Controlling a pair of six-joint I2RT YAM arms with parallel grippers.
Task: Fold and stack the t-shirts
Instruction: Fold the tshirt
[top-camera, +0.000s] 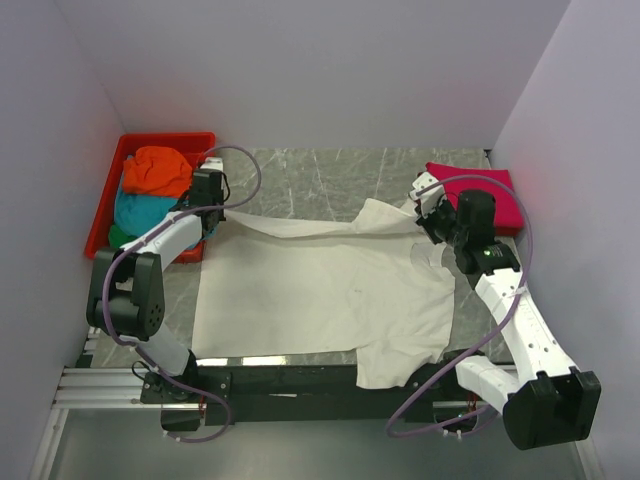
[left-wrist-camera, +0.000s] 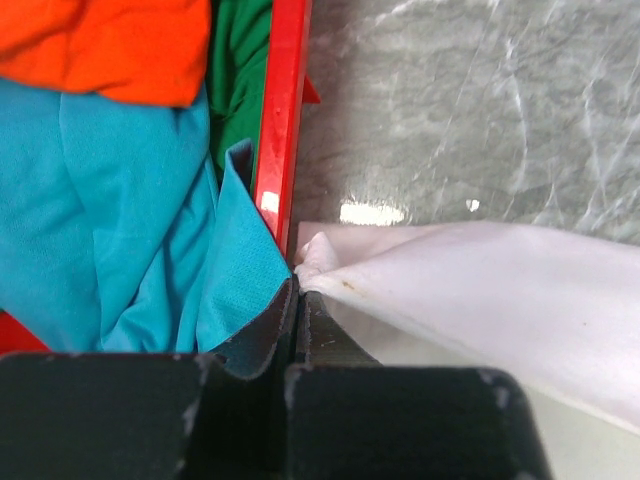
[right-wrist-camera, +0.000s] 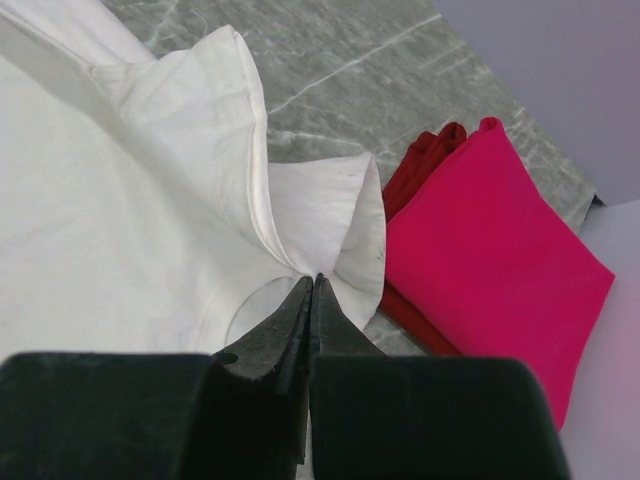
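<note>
Left hand (left-wrist-camera: 297, 287), right hand (right-wrist-camera: 311, 281): cream t-shirt (top-camera: 320, 292)

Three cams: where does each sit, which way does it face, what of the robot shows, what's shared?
Top external: above and behind the robot, looking down at the table; left arm, right arm, cream-white t-shirt spread between.
Left wrist: looks along the left gripper, shut on that shirt's corner by the red tray holding teal t-shirt, orange t-shirt.
Right wrist: looks along the right gripper, shut on that shirt's edge; magenta-pink t-shirt beside.
Shared: all three see the cream-white t-shirt.
</note>
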